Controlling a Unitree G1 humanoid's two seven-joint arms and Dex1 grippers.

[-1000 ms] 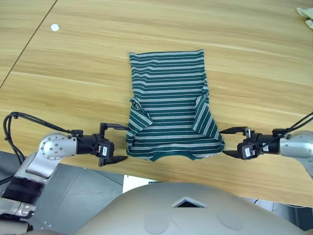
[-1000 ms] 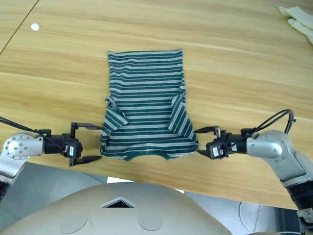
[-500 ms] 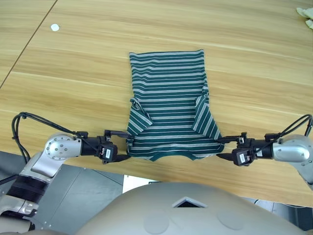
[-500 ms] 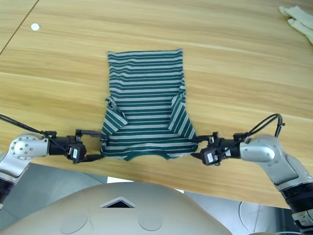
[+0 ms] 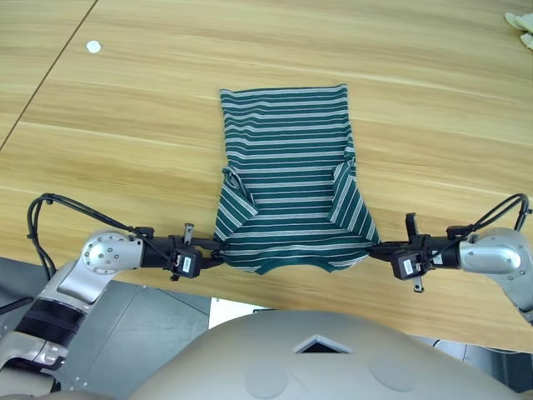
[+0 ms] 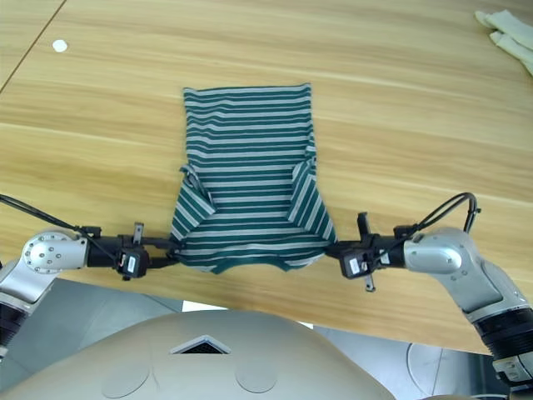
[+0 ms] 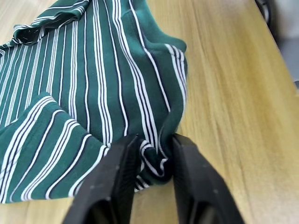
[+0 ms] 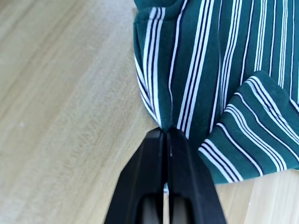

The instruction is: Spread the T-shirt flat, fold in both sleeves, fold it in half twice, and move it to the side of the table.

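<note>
A green T-shirt [image 5: 287, 179] with white stripes lies on the wooden table [image 5: 150, 125], both sleeves folded in over its body and its collar end at the near edge. My left gripper [image 5: 215, 250] is shut on the shirt's near left corner. The left wrist view shows the black fingers [image 7: 121, 172] pinching bunched striped cloth [image 7: 93, 84]. At the near right corner my right gripper [image 5: 372, 250] is shut on the shirt. In the right wrist view its fingers [image 8: 164, 163] are pressed together with the shirt's shoulder corner between their tips.
A small white disc [image 5: 93, 47] lies far back on the left. A pale cloth [image 5: 520, 27] sits at the far right corner. The table's near edge runs just under both grippers, and bare wood spreads on each side of the shirt.
Both grippers moved inward from open positions beside the shirt and shut on its near corners. The shirt's near edge has drawn in slightly at both sides.
</note>
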